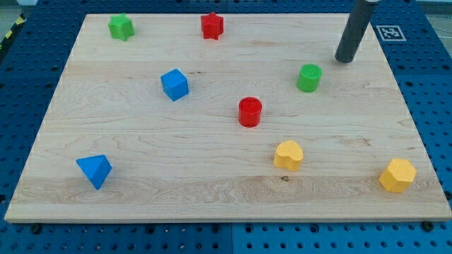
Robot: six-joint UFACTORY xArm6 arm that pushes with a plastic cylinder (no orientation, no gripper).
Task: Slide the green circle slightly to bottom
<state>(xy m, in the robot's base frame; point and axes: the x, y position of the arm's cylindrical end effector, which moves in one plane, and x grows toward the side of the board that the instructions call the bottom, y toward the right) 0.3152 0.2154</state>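
1. Blue pegboard (28, 70) surrounds a pale wooden board (226, 190), which fills most of what we see; a black-and-white marker tag (390, 32) sits on the pegboard past the board's top right corner.

2. We carry no claw at all, only our dark rod, so there is nothing to open, close or grip with. Our rod comes in from the view's top right, and my tip (344, 60) rests on the board near its top right.

3. Our target, the green circle (309, 77), stands right of centre in the upper half, just below and to the left of my tip, close but apart from it.

4. We judge the push as not yet begun: no contact shows. What is left is to bring my tip to the circle's top side and nudge it a little toward the view's bottom.

5. Below the circle the way looks free for a short slide; the red circle (250, 112) sits lower left, and the yellow heart (289, 155) lower still.

6. Well away lie the blue cube (174, 85), blue pyramid-like block (94, 171), yellow hexagon-like block (397, 175), red star (212, 26) and green star (121, 27).

7. Cut off: the rod's upper part and the whole arm leave the frame's top. The star shapes are small and we read them loosely.
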